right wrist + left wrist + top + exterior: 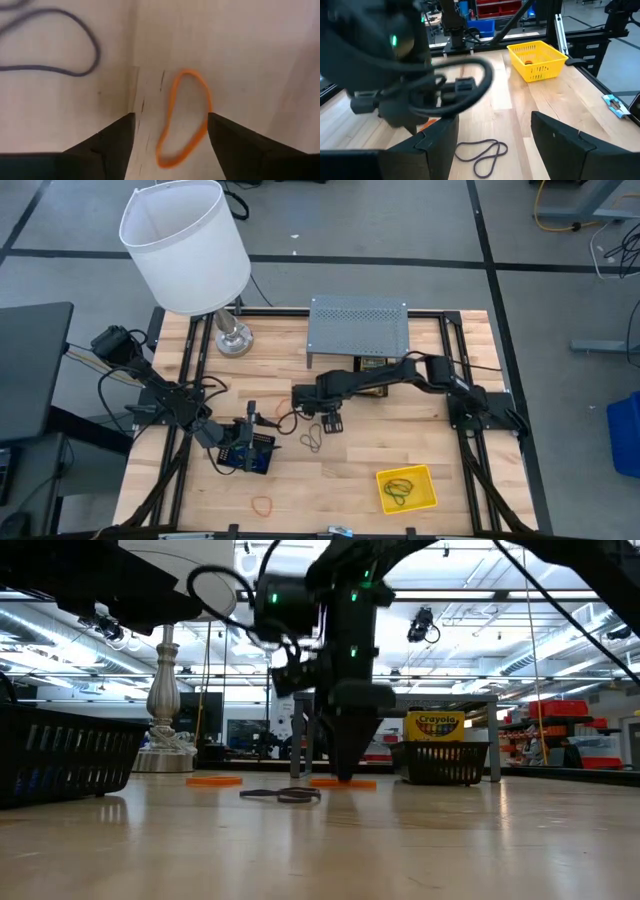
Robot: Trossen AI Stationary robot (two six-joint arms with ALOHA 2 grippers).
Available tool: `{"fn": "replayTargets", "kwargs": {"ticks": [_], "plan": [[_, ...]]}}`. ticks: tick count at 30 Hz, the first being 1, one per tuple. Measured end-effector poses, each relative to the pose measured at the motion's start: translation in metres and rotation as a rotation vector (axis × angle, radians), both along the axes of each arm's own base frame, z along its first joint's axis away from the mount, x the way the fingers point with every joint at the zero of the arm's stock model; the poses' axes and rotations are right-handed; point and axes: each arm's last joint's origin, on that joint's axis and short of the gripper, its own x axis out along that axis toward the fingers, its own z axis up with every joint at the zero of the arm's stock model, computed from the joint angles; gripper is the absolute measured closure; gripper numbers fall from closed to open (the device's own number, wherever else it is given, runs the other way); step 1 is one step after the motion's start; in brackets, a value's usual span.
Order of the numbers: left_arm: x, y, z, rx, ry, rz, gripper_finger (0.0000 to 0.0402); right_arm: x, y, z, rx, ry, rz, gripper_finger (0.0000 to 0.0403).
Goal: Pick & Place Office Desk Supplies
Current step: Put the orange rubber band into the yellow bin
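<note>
Fingers of the right gripper (pixel 170 131) are spread apart and grasp nothing; an orange rubber band (pixel 184 118) lies flat on the wood between them, touched by neither. In the high view this gripper (pixel 331 423) is set near the middle of the table, pointing down, just beside a purple rubber band (pixel 312 438). The left gripper (pixel 238 442) is held near the table's left edge, over a black mesh tray (pixel 256 457); its fingers (pixel 436 145) are parted and nothing is seen between them. A yellow tray (pixel 408 489) sits close to the front edge, toward the right corner, with green bands inside. Another orange rubber band (pixel 263 505) lies at the front edge, left of centre. A crayon box (pixel 432 726) stands upright in a second black mesh tray (pixel 444 762) beside the grey metal shelf (pixel 357 326) at the rear edge. A white-shaded lamp (pixel 186 246) occupies the rear left corner.
</note>
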Motion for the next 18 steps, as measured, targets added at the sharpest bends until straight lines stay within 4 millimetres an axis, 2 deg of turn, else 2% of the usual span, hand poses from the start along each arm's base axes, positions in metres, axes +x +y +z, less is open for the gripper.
{"fn": "replayTargets", "kwargs": {"ticks": [5, 8, 11, 15, 16, 18], "plan": [[0.0, 0.0, 0.0, 0.0, 0.001, -0.003, 0.015, 0.003, -0.005, -0.016, 0.007, 0.036, 0.002, 0.0166], [0.0, 0.0, 0.0, 0.0, 0.001, -0.003, 0.015, 0.003, -0.005, -0.02, 0.007, 0.042, -0.014, 0.0193], [0.0, 0.0, 0.0, 0.0, 0.001, -0.003, 0.015, 0.003, 0.0, -0.02, 0.008, 0.039, -0.028, 0.025], [0.0, 0.0, 0.0, 0.001, 0.001, -0.003, 0.015, 0.002, 0.01, -0.022, -0.007, 0.045, -0.017, 0.0367], [0.0, 0.0, 0.0, 0.001, 0.001, -0.003, 0.015, 0.002, 0.011, -0.022, -0.012, 0.045, -0.015, 0.0384], [0.0, 0.0, 0.0, 0.001, 0.001, -0.003, 0.015, 0.002, 0.015, -0.022, -0.012, 0.045, -0.014, 0.039]]}}
